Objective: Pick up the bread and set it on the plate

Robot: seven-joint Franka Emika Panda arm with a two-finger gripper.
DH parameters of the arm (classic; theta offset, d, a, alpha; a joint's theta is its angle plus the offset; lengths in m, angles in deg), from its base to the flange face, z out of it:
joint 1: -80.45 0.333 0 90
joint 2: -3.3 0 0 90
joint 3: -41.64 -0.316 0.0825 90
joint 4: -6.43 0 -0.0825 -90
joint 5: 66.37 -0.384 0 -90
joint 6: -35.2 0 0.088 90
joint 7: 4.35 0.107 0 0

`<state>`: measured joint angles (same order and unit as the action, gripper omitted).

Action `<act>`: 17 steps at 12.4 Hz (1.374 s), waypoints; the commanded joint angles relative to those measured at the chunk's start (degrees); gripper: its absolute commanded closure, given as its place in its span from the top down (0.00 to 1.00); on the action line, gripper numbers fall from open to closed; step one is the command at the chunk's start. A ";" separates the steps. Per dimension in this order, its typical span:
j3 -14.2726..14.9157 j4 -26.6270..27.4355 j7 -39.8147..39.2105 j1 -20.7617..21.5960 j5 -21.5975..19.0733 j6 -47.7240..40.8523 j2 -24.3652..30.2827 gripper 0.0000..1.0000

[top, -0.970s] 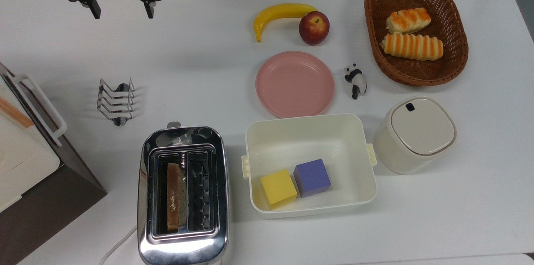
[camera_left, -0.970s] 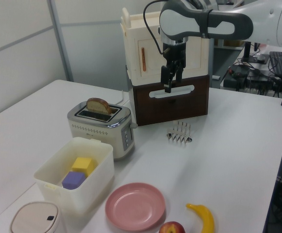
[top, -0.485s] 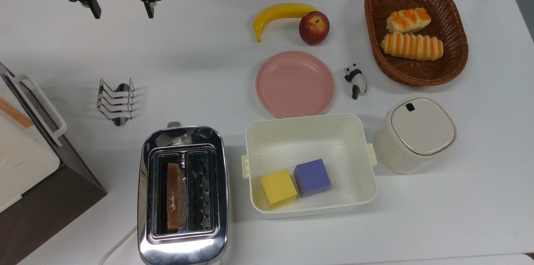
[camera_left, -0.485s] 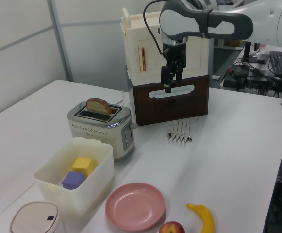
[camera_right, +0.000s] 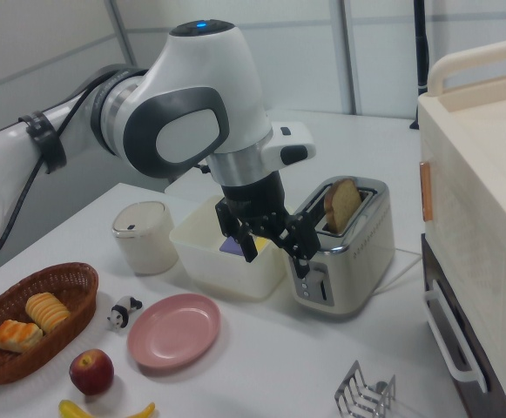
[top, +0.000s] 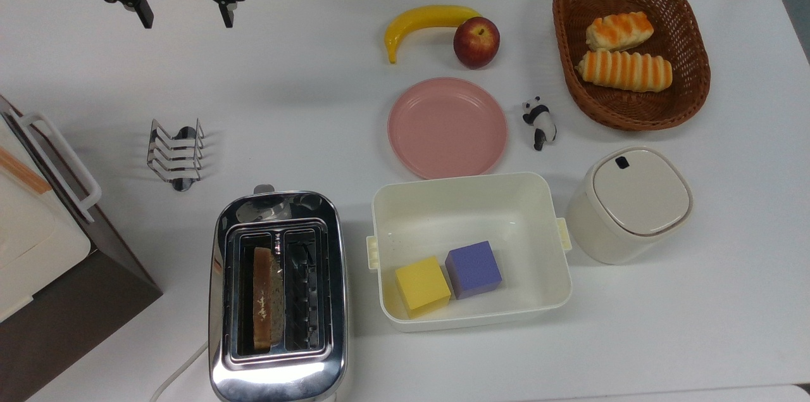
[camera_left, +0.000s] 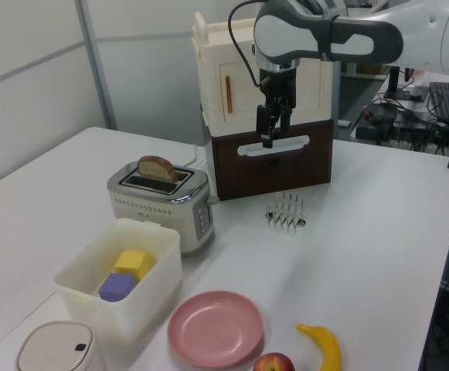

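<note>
The bread (top: pixel 261 307) is a brown slice standing on edge in the left slot of a chrome toaster (top: pixel 278 364), near the front edge in the top view. Its rounded top pokes out of the toaster (camera_left: pixel 158 202) in the left view as bread (camera_left: pixel 158 168), and in the right view as bread (camera_right: pixel 342 203). The pink plate (top: pixel 447 127) lies bare at mid-table, plate (camera_left: pixel 215 328), plate (camera_right: pixel 173 330). My gripper (top: pixel 186 17) hangs open and holds nothing, high above the table's far left in the top view, well away from both; gripper (camera_left: pixel 273 127), gripper (camera_right: pixel 277 257).
A cream tub (top: pixel 469 199) holding a yellow and a purple cube stands between toaster and plate. A wire toast rack (top: pixel 176 153), banana (top: pixel 424 21), apple (top: pixel 476 42), panda figure (top: pixel 540 121), basket (top: pixel 683 73) of striped rolls, lidded canister (top: pixel 629 202) and a cream-and-brown cabinet (top: pixel 38 250) surround them.
</note>
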<state>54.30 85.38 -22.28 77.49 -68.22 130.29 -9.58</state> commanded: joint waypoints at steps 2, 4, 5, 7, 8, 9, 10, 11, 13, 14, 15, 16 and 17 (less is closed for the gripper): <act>0.25 1.56 -1.23 0.23 0.27 -1.13 1.63 1.00; 0.25 1.56 -1.24 0.23 0.18 -0.78 1.54 1.00; 0.25 1.56 -1.15 0.23 0.10 -0.43 1.28 1.00; 0.17 1.56 -0.97 0.32 -0.34 -0.43 1.10 1.00; 0.17 1.56 -0.88 0.23 -1.04 -0.43 0.93 1.00; 0.25 1.56 -1.06 0.23 -2.18 -0.34 0.84 1.00; 0.25 1.56 -1.23 0.23 -2.97 0.35 0.66 1.00; 0.17 1.56 -0.97 0.23 -3.42 1.84 0.40 1.00; -0.10 1.56 -0.80 0.41 -4.91 6.66 -0.30 1.00; -0.27 1.64 -0.71 0.49 -6.22 8.86 -0.74 1.00; -0.36 1.65 -0.71 0.67 -7.28 11.06 -1.01 1.00; -0.45 1.82 -0.62 0.84 -8.33 13.61 -1.36 1.00; -0.62 1.82 -0.27 0.93 -9.30 15.72 -1.88 1.00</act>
<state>53.77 86.19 -22.28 77.65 -74.59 139.94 -10.86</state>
